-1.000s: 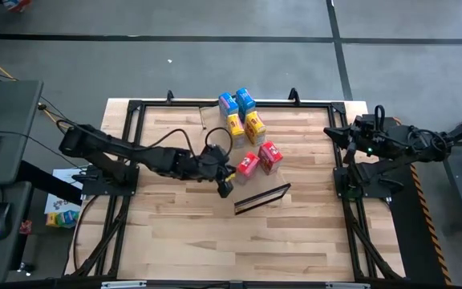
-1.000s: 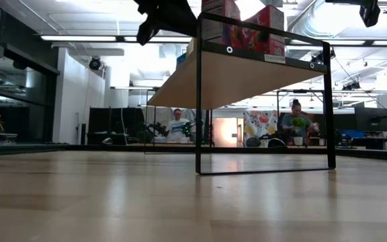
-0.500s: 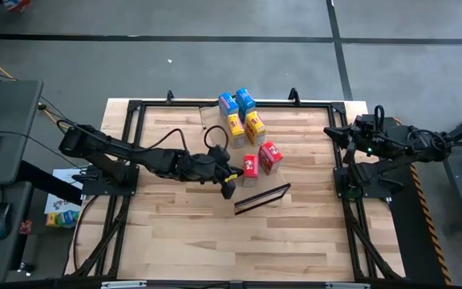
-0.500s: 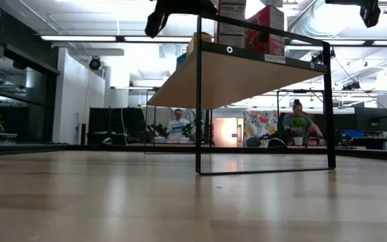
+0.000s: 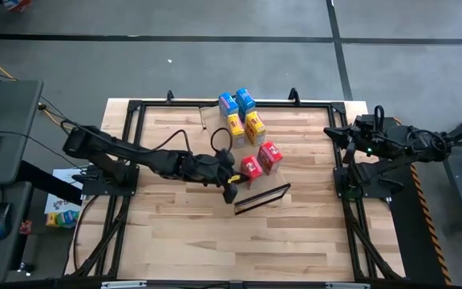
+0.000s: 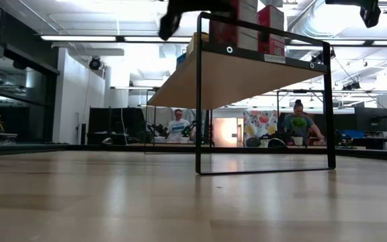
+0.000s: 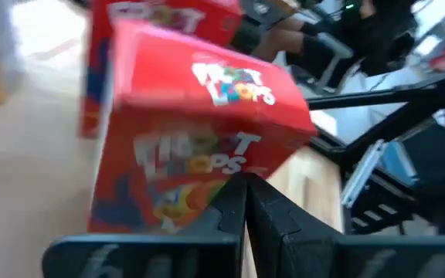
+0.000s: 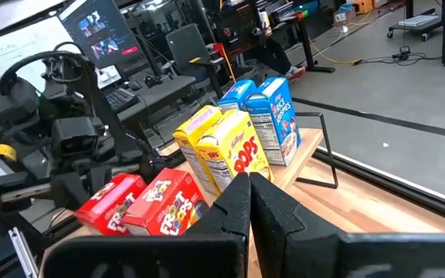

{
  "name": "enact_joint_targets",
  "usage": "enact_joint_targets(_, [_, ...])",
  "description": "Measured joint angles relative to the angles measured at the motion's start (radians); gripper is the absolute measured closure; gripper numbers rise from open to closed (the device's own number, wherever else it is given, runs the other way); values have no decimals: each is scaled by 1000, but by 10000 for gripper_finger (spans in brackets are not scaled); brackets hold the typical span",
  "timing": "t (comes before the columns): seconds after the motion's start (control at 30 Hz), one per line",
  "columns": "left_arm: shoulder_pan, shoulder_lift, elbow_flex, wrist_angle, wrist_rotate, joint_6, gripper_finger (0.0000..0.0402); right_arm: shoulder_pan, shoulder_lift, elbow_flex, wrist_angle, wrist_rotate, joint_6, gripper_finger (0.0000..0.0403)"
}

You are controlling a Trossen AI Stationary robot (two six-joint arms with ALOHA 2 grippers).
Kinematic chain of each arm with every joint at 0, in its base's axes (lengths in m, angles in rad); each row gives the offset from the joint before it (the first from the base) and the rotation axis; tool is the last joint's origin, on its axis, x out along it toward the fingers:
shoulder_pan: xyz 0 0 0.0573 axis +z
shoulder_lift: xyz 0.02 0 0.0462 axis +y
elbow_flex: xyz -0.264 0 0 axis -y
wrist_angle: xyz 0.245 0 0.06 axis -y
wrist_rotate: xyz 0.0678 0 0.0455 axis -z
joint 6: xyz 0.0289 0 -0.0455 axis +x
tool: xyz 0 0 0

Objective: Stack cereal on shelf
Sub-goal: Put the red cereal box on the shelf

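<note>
Six small cereal boxes stand on the raised tan shelf, whose black frame is at its near end. Two blue boxes are farthest, then two yellow, then two red. My left gripper, shut, is at the nearer red box, which fills the left wrist view. The other red box stands just beyond it. My right gripper, shut and empty, waits at the table's right edge. My left gripper's shut fingertips meet the nearer red box low on its printed face. They come at it about level, from the table's left. The box stands upright on the shelf. Whether the tips press it or only touch it, I cannot tell.
Black frame rails run along the table's edges. A cable loop rises off the left arm. Bare wooden tabletop lies near the front edge. People sit at desks in the room beyond.
My left gripper has gone toward the table's right edge, shut all the while. The nearer red box has slid along the shelf toward the other red box and turned a little.
</note>
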Motion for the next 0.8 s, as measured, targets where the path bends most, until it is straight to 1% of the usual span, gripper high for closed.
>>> enact_joint_targets(0.13, [17,38,-1,24,65,-4,401,0,0,0,-3,-1,6,402])
enact_joint_targets(0.23, [25,31,-1,17,88,-3,401,0,0,0,-3,-1,6,402])
enact_joint_targets(0.27, [25,18,-1,-15,92,6,401,0,0,0,-3,-1,6,402])
enact_joint_targets(0.33, [24,-3,0,-72,78,24,401,0,0,0,-4,-1,6,402])
enact_joint_targets(0.4, [24,-26,-1,-160,37,33,401,0,0,0,-7,-1,5,402])
enact_joint_targets(0.5, [31,-30,0,-207,-19,41,401,0,0,0,-7,-1,5,402])
enact_joint_targets(0.57, [39,-27,-1,-209,-16,41,401,0,0,0,-9,-1,6,402])
enact_joint_targets(0.63, [46,-20,-1,-177,-6,41,401,0,0,0,-13,-1,6,402])
enact_joint_targets(0.8, [54,-18,-1,-178,-1,49,401,0,0,0,-16,-1,5,402])
